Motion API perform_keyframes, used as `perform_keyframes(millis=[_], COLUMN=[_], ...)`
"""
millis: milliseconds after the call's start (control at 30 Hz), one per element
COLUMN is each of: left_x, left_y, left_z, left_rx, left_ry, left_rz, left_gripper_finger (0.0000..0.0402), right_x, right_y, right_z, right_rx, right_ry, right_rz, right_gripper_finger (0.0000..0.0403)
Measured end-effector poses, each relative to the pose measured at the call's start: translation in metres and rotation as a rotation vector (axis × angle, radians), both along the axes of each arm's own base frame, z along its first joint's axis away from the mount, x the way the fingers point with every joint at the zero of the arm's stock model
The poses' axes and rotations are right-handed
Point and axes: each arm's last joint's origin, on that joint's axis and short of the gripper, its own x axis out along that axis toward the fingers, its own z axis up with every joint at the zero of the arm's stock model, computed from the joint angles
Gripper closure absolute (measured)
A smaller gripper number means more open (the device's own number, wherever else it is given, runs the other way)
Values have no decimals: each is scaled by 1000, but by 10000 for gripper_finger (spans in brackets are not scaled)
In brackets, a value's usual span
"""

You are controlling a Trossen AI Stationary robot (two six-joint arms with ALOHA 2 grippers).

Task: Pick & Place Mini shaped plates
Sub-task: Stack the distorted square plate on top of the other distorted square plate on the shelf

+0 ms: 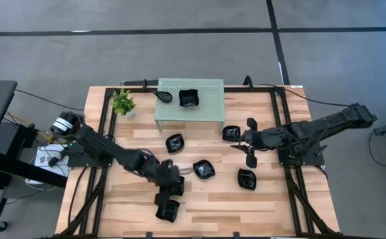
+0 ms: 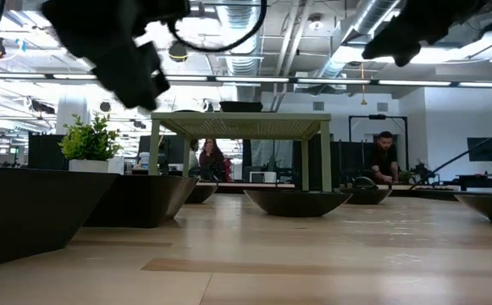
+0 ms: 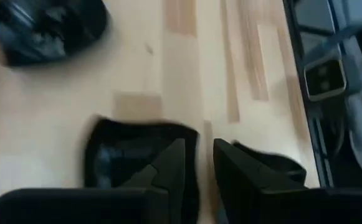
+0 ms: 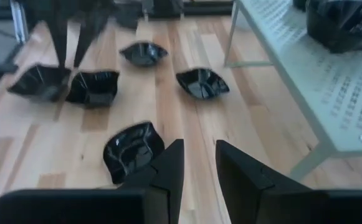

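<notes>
My left gripper [image 1: 168,194] hovers over the black mini plates [image 1: 168,210] at the bench's [image 1: 279,212] near edge, farthest from the green stand [image 1: 189,106], jaws slightly parted and empty. I judge this the approach; next comes lowering and closing. My right gripper [image 1: 249,142], also parted and empty, waits beside the stand, which already carries one plate [image 1: 189,99]. No readable writing.
</notes>
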Motion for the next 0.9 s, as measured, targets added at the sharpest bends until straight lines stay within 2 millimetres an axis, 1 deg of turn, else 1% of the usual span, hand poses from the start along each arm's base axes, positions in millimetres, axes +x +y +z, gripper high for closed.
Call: perform_keyframes(millis=[100,200,300,500,633,767,900], left_x=[0,-1,-2,0,0,-3,-4], left_y=[-13,-22,-27,-25,-25,-29,-32], left_z=[-16,-31,-39,-41,-41,-41,-41], left_rx=[-5,-4,12,65,63,64,63], left_ry=[50,103,123,94,95,95,95], left_rz=[-9,2,-3,48,46,32,21], left_gripper_finger=[316,316,316,316,316,316,301], right_x=[-1,-1,1,1,1,1,1], right_y=[0,0,0,0,0,0,0], right_z=[3,2,1,0,1,1,1], right_rx=[4,-4,-49,-101,-101,-102,-102], right_ry=[-24,-18,-5,5,4,4,4], right_rz=[2,5,27,53,53,54,54], right_gripper_finger=[316,316,316,316,316,316,316])
